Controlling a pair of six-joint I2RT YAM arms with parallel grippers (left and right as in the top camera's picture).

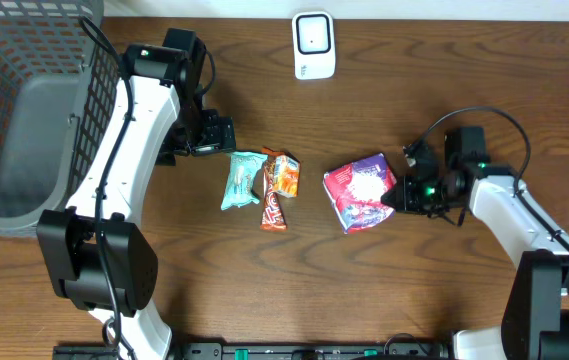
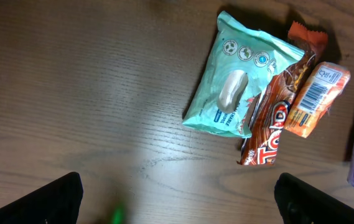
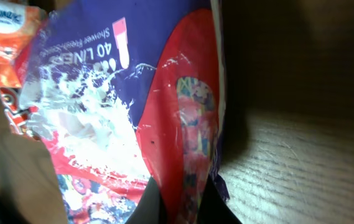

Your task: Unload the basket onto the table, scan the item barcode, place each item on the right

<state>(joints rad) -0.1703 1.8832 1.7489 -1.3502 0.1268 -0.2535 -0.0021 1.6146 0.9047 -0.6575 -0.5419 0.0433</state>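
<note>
A red and purple packet [image 1: 361, 192] lies right of the table's middle; in the right wrist view this packet [image 3: 133, 106] fills the frame. My right gripper [image 1: 396, 196] is shut on the packet's right edge, its black fingers [image 3: 155, 202] pinching the film. The white barcode scanner [image 1: 314, 45] stands at the table's back edge. My left gripper [image 1: 214, 135] hangs open left of a teal pouch [image 2: 236, 78], a brown candy bar [image 2: 270, 121] and an orange packet [image 2: 316, 99] whose barcode faces up. Only its black fingertips [image 2: 46, 202] show at the bottom corners, with nothing between them.
A grey wire basket [image 1: 24, 110] fills the table's left side, close behind my left arm. The three small items [image 1: 262, 182] lie in a cluster at the centre.
</note>
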